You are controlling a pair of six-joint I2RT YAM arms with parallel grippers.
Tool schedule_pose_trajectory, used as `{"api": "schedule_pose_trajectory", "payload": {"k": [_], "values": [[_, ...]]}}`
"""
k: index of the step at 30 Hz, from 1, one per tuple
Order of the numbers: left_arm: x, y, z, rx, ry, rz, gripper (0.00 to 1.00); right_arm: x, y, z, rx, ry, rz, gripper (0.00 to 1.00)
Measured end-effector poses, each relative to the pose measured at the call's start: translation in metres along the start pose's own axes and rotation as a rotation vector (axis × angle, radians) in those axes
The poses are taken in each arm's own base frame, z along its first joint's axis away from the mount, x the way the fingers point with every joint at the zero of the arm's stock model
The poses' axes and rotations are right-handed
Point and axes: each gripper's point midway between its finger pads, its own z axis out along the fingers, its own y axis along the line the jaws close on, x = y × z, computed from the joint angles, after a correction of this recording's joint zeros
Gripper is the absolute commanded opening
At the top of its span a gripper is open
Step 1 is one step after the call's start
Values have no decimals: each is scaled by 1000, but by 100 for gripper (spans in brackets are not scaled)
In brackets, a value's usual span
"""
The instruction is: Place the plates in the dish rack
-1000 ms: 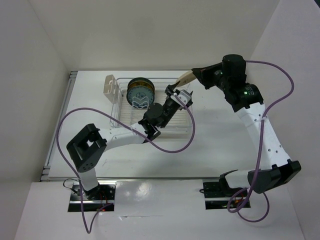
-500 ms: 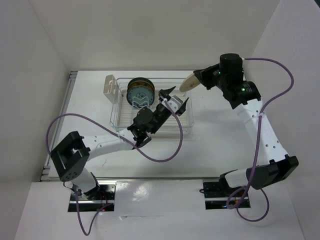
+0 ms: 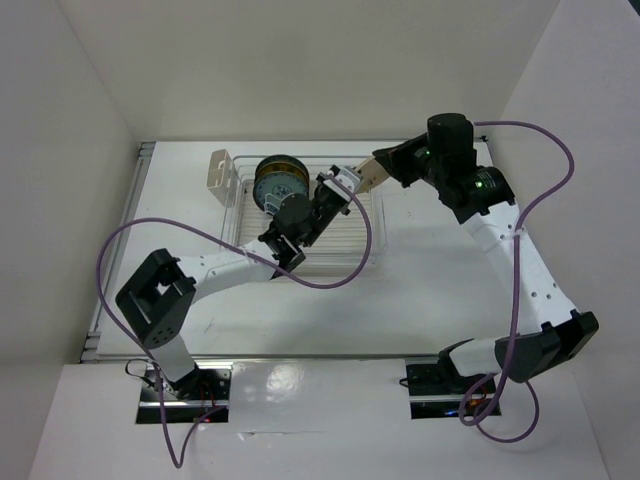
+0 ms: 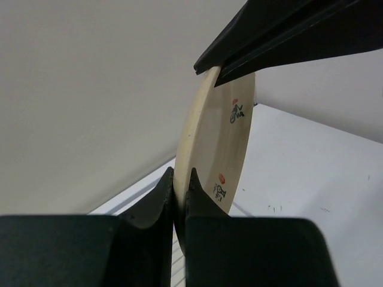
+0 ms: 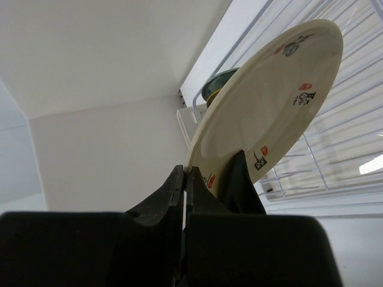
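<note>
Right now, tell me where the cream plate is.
In the top view the cream plate is up over the far right corner of the dish rack, pinched at its rim by both the left gripper and the right gripper.

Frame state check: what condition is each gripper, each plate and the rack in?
left gripper, shut on cream plate.
right gripper, shut on cream plate.
cream plate, aloft, held at two rim spots.
teal plate, upright in dish rack.
dish rack, partly loaded, left end.
</note>
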Motion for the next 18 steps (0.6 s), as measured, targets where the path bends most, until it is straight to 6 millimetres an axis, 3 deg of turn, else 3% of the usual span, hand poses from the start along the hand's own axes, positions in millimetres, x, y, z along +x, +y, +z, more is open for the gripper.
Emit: {"api": "schedule_pose_trajectory", "payload": {"k": [4, 5, 7, 8, 9, 11, 13, 15, 18], "values": [[1, 1, 0, -1, 3, -6, 0, 1, 0, 0, -2, 4, 3, 0], [1, 1, 0, 1, 3, -7, 0, 1, 1, 0, -4, 7, 3, 31], [4, 2, 0, 12, 11, -21, 0, 4, 1, 1, -10, 24, -10, 75], [8, 3, 0, 19, 24, -27, 0, 6, 1, 2, -13, 36, -21, 91], [15, 5, 0, 30, 47, -44, 0, 8, 0, 3, -10, 50, -50, 100], [30, 16, 0, 47, 103, -83, 0, 10, 0, 11, 0, 63, -109, 100], [42, 40, -3, 41, 158, -120, 0, 9, -3, 22, 18, 65, -170, 100], [52, 72, -11, 35, 224, -146, 0, 8, -13, 32, 56, 64, -241, 100], [48, 130, -25, 36, 299, -161, 0, 2, -31, 41, 117, 45, -344, 100]]}}
